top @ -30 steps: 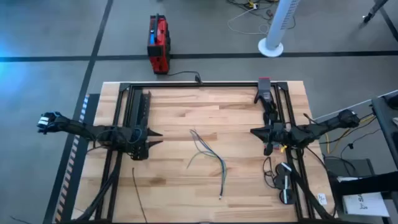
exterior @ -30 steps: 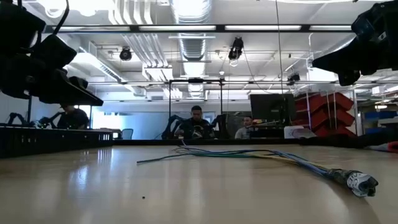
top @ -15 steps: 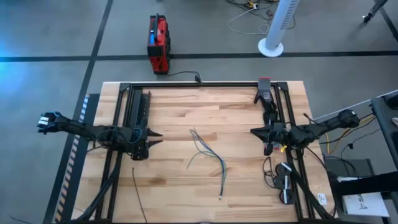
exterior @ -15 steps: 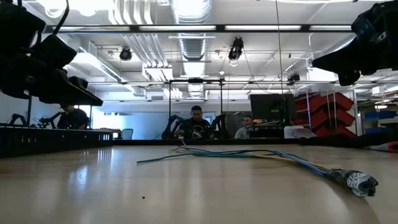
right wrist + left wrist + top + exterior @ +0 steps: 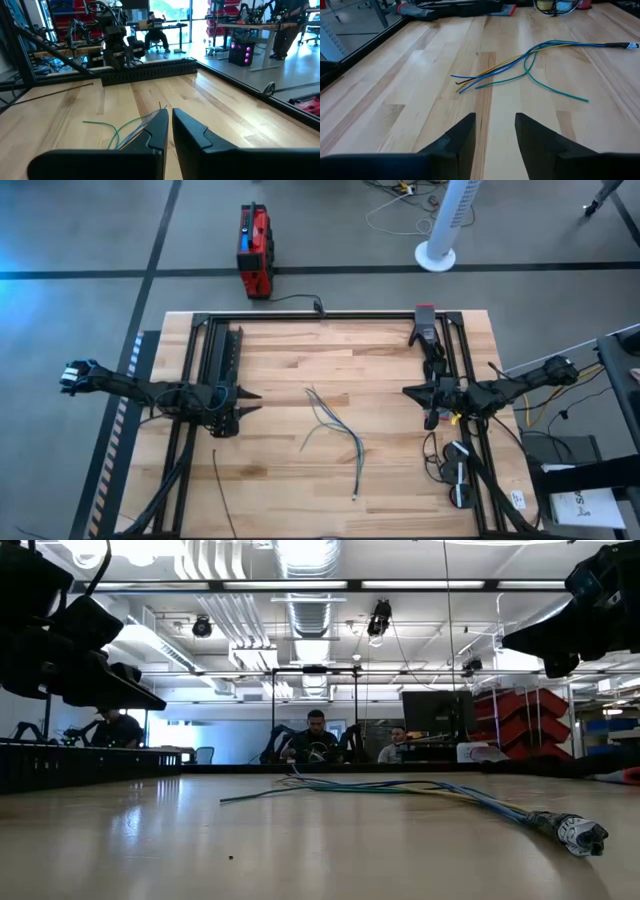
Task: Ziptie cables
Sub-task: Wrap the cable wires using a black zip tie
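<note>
The cables (image 5: pixel 335 425) lie loose on the wooden table's middle, a bundle of thin blue, green and yellowish wires with splayed far ends and a small plug at the near end (image 5: pixel 578 832). They also show in the left wrist view (image 5: pixel 530 62) and the right wrist view (image 5: pixel 127 127). My left gripper (image 5: pixel 258 402) hovers open to their left, pointing at them, fingers apart (image 5: pixel 495 116). My right gripper (image 5: pixel 405 391) hovers to their right, shut (image 5: pixel 170 110). Neither touches anything.
A thin black strip (image 5: pixel 222 498) lies near the table's front left. Black frame rails (image 5: pixel 200 370) run along the left, far and right sides. Black cords and a plug (image 5: pixel 455 475) lie at the right front. People sit beyond the far edge (image 5: pixel 315 740).
</note>
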`<state>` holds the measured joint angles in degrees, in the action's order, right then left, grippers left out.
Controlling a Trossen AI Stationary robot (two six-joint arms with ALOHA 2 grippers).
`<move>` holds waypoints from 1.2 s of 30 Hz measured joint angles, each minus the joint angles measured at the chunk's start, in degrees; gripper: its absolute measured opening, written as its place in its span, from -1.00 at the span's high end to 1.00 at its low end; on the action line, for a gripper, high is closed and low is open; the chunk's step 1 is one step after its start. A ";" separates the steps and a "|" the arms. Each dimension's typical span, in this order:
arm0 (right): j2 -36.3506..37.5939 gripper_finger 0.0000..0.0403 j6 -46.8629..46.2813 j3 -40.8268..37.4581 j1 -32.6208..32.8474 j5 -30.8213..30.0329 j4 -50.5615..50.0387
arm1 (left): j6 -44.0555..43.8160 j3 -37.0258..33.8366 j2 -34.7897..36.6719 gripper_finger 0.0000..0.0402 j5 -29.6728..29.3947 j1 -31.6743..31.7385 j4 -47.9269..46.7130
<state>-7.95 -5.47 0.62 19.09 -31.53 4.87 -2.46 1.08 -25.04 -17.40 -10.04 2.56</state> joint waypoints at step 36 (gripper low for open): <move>0.01 0.93 0.01 0.00 0.00 -0.02 0.02 | 0.63 0.00 0.00 0.44 -0.04 0.02 0.31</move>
<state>-7.94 -5.46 0.62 19.09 -31.55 4.88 -1.83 1.08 -25.04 -17.44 -10.02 2.87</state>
